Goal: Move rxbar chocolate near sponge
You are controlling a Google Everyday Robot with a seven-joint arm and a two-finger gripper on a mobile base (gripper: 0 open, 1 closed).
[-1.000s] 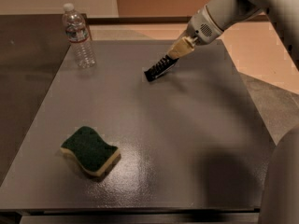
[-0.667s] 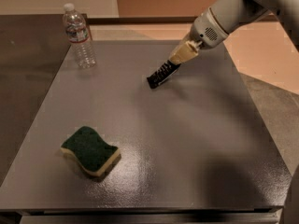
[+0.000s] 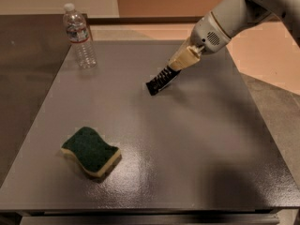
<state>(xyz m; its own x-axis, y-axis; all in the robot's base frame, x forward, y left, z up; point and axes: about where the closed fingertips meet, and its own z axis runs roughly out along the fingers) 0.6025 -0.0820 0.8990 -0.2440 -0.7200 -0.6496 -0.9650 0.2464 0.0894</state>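
Carrying rxbar chocolate tilted just above far half of table, well apart from sponge. Gripping its upper end in gripper, jaws clenched. Shifting slightly down and forward versus a second ago; advancing transport, with most travel likely remaining.

Cream plastic tool above sheeny grey table.
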